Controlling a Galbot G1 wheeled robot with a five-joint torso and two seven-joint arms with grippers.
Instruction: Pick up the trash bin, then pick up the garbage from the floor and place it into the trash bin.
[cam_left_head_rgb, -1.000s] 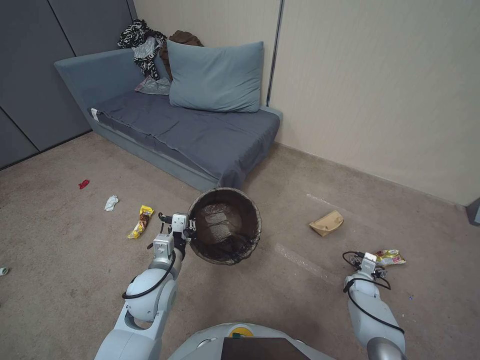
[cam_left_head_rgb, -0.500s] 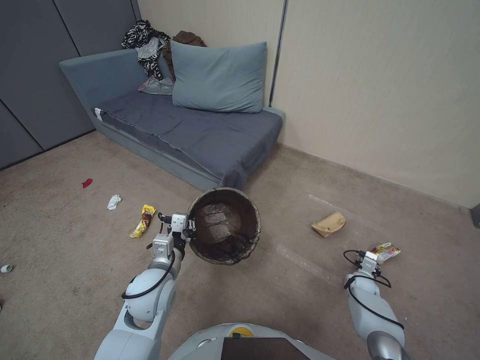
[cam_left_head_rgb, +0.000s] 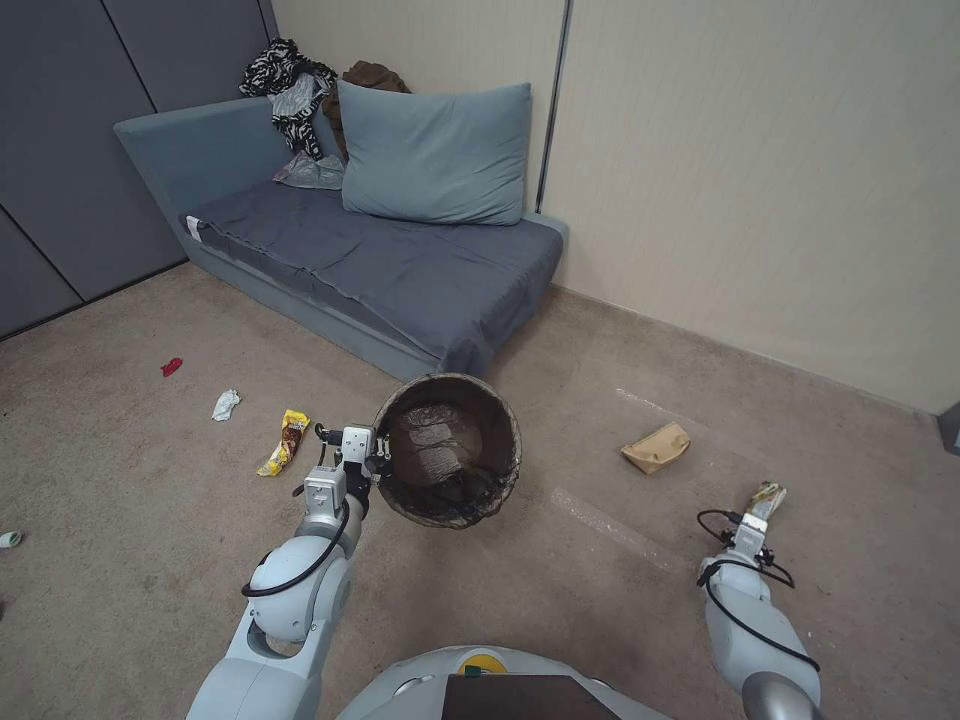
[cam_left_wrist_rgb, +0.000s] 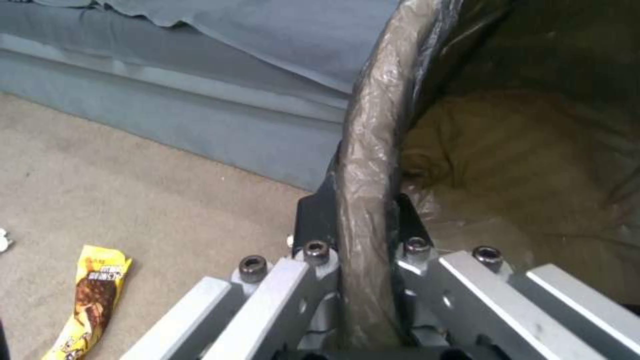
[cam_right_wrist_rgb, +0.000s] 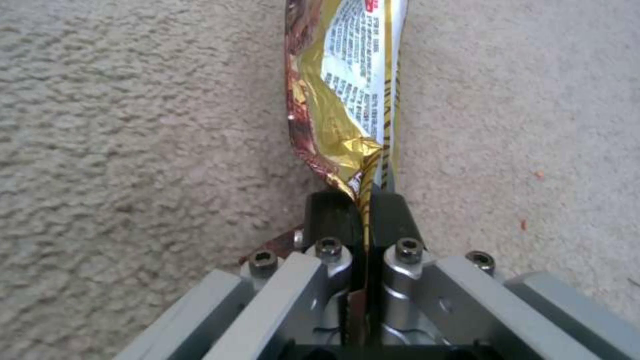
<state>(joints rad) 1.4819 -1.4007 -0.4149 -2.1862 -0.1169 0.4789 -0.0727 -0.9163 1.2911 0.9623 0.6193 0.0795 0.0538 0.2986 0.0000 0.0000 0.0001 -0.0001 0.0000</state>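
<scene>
My left gripper (cam_left_head_rgb: 378, 466) is shut on the rim of the trash bin (cam_left_head_rgb: 448, 450), a round bin lined with a dark bag, held tilted above the carpet in front of the sofa. In the left wrist view the bag-covered rim of the bin (cam_left_wrist_rgb: 367, 165) runs between the clamped fingers (cam_left_wrist_rgb: 313, 220). My right gripper (cam_left_head_rgb: 757, 512) is shut on a yellow snack wrapper (cam_left_head_rgb: 766, 495), down on the floor at the right; the wrapper (cam_right_wrist_rgb: 347, 85) still lies on the carpet. More garbage lies on the carpet: a crumpled brown paper bag (cam_left_head_rgb: 656, 447), a second yellow wrapper (cam_left_head_rgb: 284, 442), a white tissue (cam_left_head_rgb: 224, 404), a red scrap (cam_left_head_rgb: 171, 367).
A blue-grey sofa (cam_left_head_rgb: 380, 260) with a pillow (cam_left_head_rgb: 435, 153) and clothes (cam_left_head_rgb: 290, 85) stands against the back wall, just behind the bin. Dark panels (cam_left_head_rgb: 70, 150) close the left side. Open carpet lies between the two arms. A small pale object (cam_left_head_rgb: 8, 539) sits at the left edge.
My right gripper has closed on the yellow wrapper on the carpet and turned it, drawing back slightly. The left arm and bin have held still. The camera shifted a little.
</scene>
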